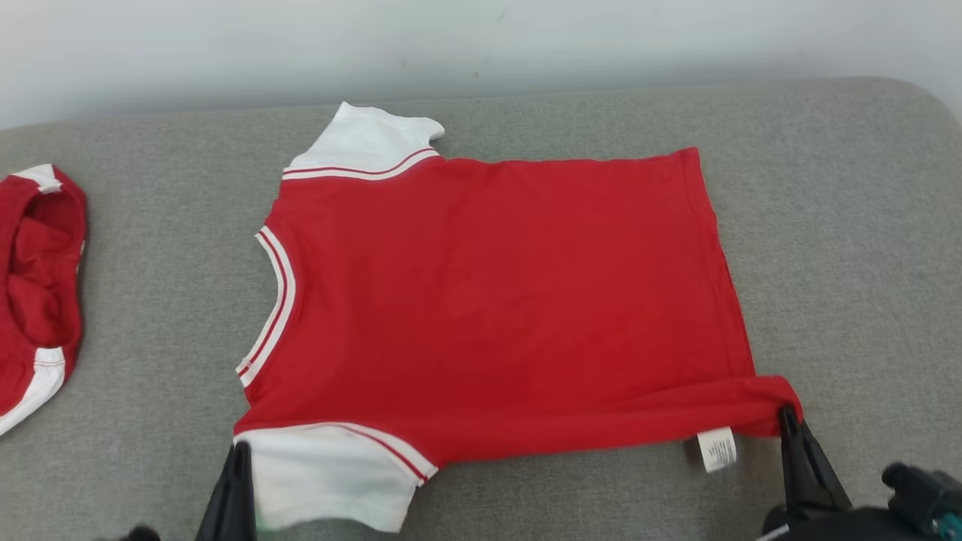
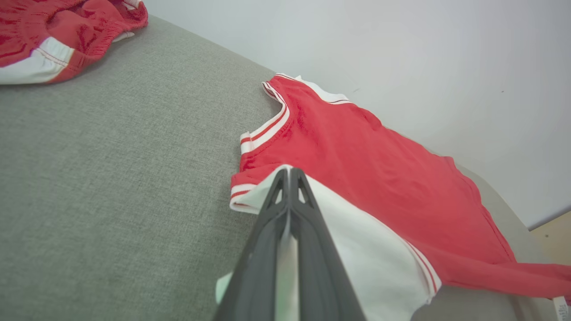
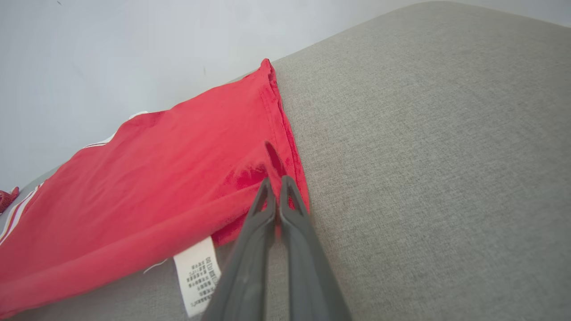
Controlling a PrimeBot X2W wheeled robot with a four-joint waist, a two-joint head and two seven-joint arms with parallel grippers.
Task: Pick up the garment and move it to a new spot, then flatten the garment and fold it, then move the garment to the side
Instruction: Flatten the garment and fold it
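Note:
The garment [image 1: 496,300], a red shirt with white sleeves and striped trim, lies spread flat on the grey cushion, collar to the left, hem to the right. My left gripper [image 1: 239,448] is shut on the near white sleeve [image 2: 366,249], pinching its edge. My right gripper [image 1: 787,412] is shut on the near hem corner of the garment [image 3: 250,187], which is pulled into a slight ridge. A white care label [image 3: 197,274] hangs out beside the right fingers.
A second red-and-white piece of clothing [image 1: 34,293] lies crumpled at the cushion's far left edge. The grey cushion [image 1: 849,263] has bare surface to the right and left of the shirt. A pale wall [image 1: 481,45] runs behind the cushion.

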